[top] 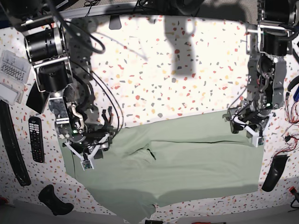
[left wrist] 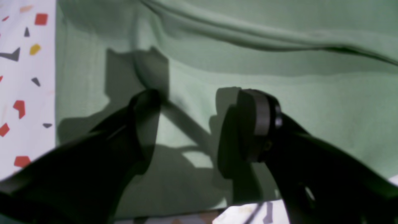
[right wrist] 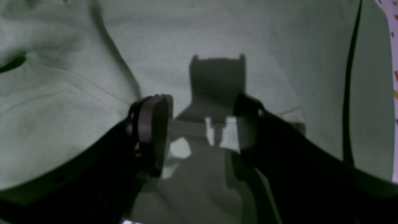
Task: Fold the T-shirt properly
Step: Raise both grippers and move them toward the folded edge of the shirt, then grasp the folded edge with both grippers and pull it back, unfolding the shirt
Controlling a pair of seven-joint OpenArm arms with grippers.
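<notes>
The pale sage-green T-shirt (top: 187, 163) lies spread across the near half of the speckled table (top: 163, 70), with a long fold ridge (left wrist: 248, 34) running over it. My left gripper (left wrist: 196, 124) hovers open just above the cloth near the shirt's edge, at the far right corner in the base view (top: 244, 122). Nothing is between its fingers. My right gripper (right wrist: 200, 127) is also open and empty, low over the shirt's far left part (top: 93, 140). The shirt (right wrist: 217, 31) fills nearly the whole right wrist view. A small dark slit (top: 150, 154) shows mid-shirt.
A black remote (top: 36, 138), a clear parts box (top: 11, 70) and a long black strip (top: 11, 144) lie at the left. A black handle (top: 52, 199) sits near the front left and another black piece (top: 273, 172) at the right. Cables hang by both arms.
</notes>
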